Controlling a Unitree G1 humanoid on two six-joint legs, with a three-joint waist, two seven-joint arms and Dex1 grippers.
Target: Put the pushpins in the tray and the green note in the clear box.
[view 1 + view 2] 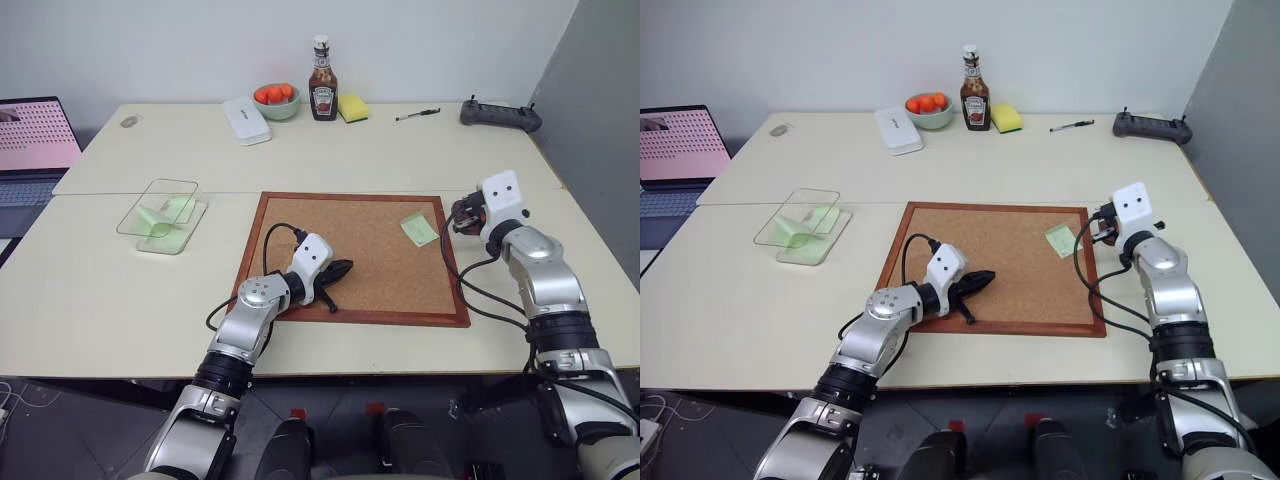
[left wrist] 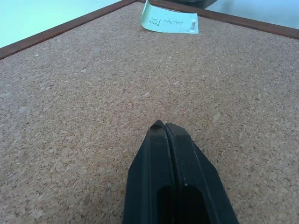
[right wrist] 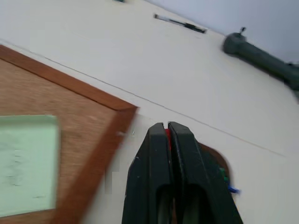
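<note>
As seen from the head, looking down over a pale table [image 1: 120, 300]: large rectangular cork board with a brown wooden frame [image 1: 355, 255] at the middle. Pale mint-green square paper note [image 1: 419, 229] flat on the cork, close to the frame's right edge. Left gripper [image 1: 345, 267] low over the cork near the board's near-left part, black fingers pressed together, nothing between them. Right gripper [image 1: 462, 214] just off the board's right edge, near the note. Transparent shallow rectangular plastic box [image 1: 158, 208] well apart to the left, tilted, with pale green pieces at it. Along the far edge: ketchup bottle [image 1: 322, 80], bowl of orange fruit [image 1: 276, 100], yellow sponge block [image 1: 352, 107], white flat case [image 1: 246, 120], black pen [image 1: 417, 114], dark controller [image 1: 500, 115].

From the left wrist: fingers [image 2: 154, 158] shut tight above bare cork; beyond, the note with handwriting and a small pale pushpin [image 2: 192, 25] stuck through one corner.

From the right wrist: fingers [image 3: 187, 163] closed on a red pushpin [image 3: 167, 135], visible as a thin red sliver in the seam. Behind them, small dark brown rounded tray [image 3: 217, 161] on the table beside the board's corner, with specks of green and blue [image 3: 226, 179] at its rim, too small to make out.
</note>
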